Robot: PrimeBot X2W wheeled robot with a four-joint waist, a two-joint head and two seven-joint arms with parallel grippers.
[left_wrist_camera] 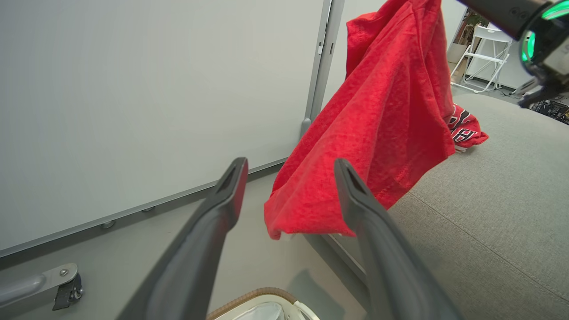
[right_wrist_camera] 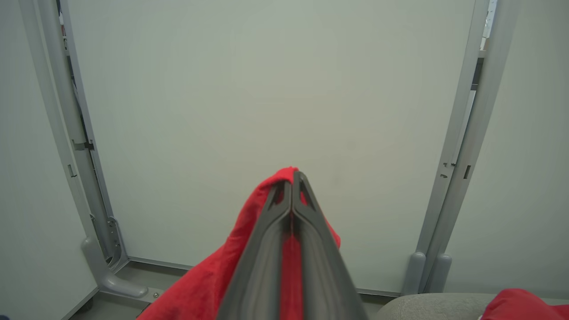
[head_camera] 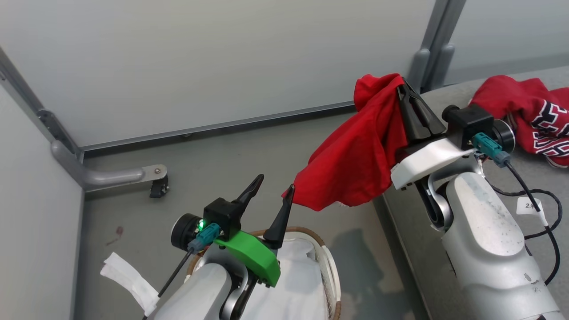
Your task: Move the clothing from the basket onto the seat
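Above the basket point(head_camera: 331, 266) the left hand point(head_camera: 275, 182) stands spread, empty. The right hand point(head_camera: 405, 91) pinches the plain red garment point(head_camera: 355, 155) by a top fold; seemingly light and limp, it hangs off the seat's point(left_wrist_camera: 489, 213) edge. The lettered red garment point(head_camera: 533, 111) lies near its far edge.

Left gripper point(head_camera: 275, 182) sits low, fingers spread apart; right gripper point(head_camera: 403, 84) is up high, fingers pinching the red garment point(head_camera: 355, 160).

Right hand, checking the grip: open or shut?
Shut: the right hand presses its two dark fingers together on the plain red fabric garment, which hangs from them.
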